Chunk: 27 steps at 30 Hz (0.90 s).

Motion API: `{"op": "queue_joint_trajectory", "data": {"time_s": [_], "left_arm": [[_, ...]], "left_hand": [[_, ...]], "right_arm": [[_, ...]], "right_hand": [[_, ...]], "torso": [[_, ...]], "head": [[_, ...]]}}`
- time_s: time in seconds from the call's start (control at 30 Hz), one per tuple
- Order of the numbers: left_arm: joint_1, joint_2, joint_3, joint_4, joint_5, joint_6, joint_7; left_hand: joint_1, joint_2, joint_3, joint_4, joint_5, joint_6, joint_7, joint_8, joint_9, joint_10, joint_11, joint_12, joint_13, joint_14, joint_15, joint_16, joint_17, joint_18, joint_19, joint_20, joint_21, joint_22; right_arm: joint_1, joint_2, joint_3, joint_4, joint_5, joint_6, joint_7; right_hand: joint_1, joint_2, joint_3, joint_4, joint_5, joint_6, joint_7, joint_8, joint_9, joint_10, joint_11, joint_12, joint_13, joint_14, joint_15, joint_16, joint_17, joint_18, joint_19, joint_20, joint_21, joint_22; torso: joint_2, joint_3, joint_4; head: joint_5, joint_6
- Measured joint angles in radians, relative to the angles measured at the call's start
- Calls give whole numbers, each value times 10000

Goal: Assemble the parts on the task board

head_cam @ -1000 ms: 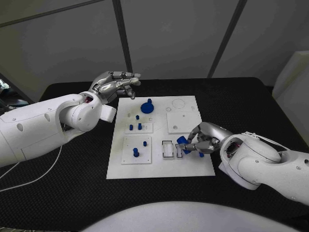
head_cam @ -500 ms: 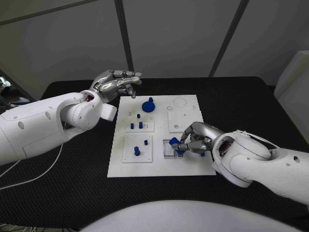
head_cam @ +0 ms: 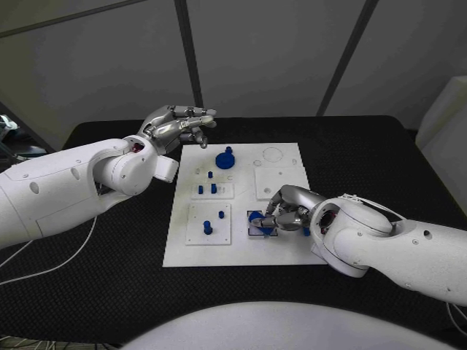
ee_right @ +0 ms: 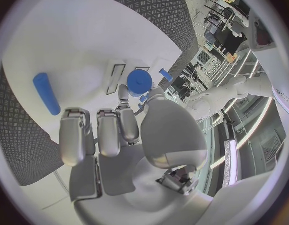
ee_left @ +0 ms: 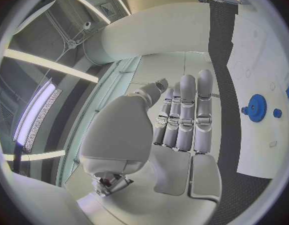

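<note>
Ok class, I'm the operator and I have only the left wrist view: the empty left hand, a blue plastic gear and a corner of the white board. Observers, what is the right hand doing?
Observer: The right hand pinches a round-headed blue plastic piece at its fingertips, low over the black-outlined rectangular slots in the white task board.
Operator: Fine. Is anything lying loose near it?
Observer: Yes, a plain blue rod lies flat on the board beside that hand, touched by nothing.
</note>
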Motion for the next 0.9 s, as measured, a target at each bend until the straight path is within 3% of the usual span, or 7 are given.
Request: {"op": "queue_joint_trajectory", "data": {"time_s": [0.1,0.2,0.37,0.57,0.8,0.9], "left_arm": [[0,5,0,4,0,2,-10],[0,5,0,4,0,3,-18],[1,4,0,0,0,5,-28],[1,-3,0,0,0,14,-39],[1,-14,0,7,0,38,-61],[1,-15,-1,10,0,48,-66]], "left_hand": [[0,0,0,0,0,0,0,0,0,0,0,0,0,0,0,0,0,0,0,0,0,0],[0,0,0,0,0,0,0,0,0,0,0,0,0,0,0,0,0,-1,0,0,0,1],[0,0,0,0,0,0,0,0,0,0,0,0,0,0,0,0,1,0,0,0,0,1],[0,0,0,0,0,0,0,0,0,0,0,0,0,0,0,0,1,1,0,0,0,1],[0,0,0,0,0,0,0,0,0,0,0,-1,0,0,0,0,2,0,0,0,0,2],[0,0,0,0,0,0,0,0,0,0,0,-1,0,0,0,0,2,-1,0,0,0,2]], "right_arm": [[2,55,3,-69,-22,2,-39],[2,107,3,-110,-54,2,-72],[1,190,1,-127,-98,1,-91],[0,186,0,-44,-134,-21,-56],[0,77,0,57,-229,-80,-23],[0,25,0,122,-282,-94,0]], "right_hand": [[-39,39,-45,46,0,34,-34,61,27,20,-20,0,0,-5,-5,0,0,-1,6,-5,0,0],[-108,108,-144,145,-265,35,-35,117,126,37,-37,0,0,-37,-37,0,0,0,1,-75,0,0],[-1074,335,-587,219,-1589,56,-55,241,342,37,-37,0,0,-37,-36,0,-1,1,-1,-76,0,0],[-2186,549,-1028,255,-2449,56,-56,341,531,-58,-130,-258,0,-2,-71,0,-1,0,-1,-76,0,0],[-2416,492,-1067,238,-2817,55,-56,413,651,-54,-127,-310,0,-2,-71,-40,-2,0,-1,-76,0,0],[-2234,546,-1023,194,-2539,90,-90,475,737,-54,-126,-311,0,-26,-94,-40,-2,0,37,-113,0,0]], "torso": [[-2,0,0],[-5,5,0],[-10,6,0],[-10,6,-3],[-10,2,-9],[-10,2,-11]], "head": [[9,4],[20,5],[27,-1],[47,0],[57,-23],[62,-24]]}}
